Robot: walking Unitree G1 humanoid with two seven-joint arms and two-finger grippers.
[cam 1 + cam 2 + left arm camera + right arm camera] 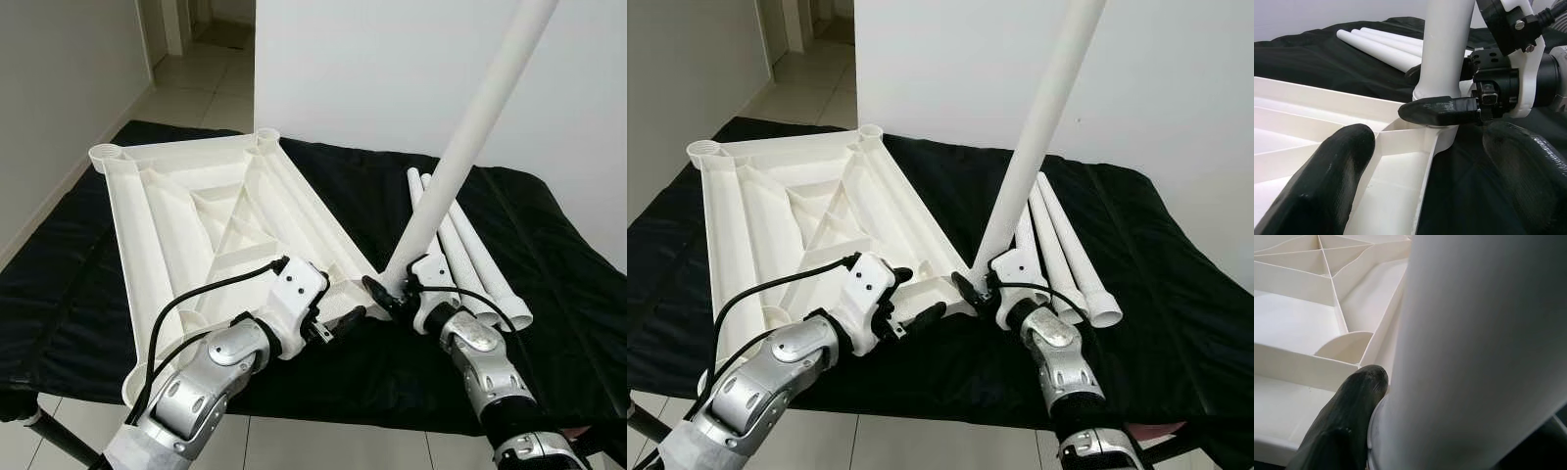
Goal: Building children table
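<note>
The white plastic tabletop (129,225) lies upside down on a black cloth, ribs facing up. A long white leg (472,132) stands tilted in its near right corner socket (1442,134). My right gripper (972,286) is shut on the leg's lower end, just above the socket. My left gripper (926,292) is open beside that corner. One of its fingers (1322,181) hangs over the tabletop's inside and the other is over the cloth, with the rim between them. Three more white legs (475,257) lie side by side on the cloth to the right.
The black cloth (549,245) covers a low surface whose front edge runs just below my arms, with tiled floor (323,446) beneath. A white wall (353,69) rises behind, and a corridor (211,78) opens at the back left.
</note>
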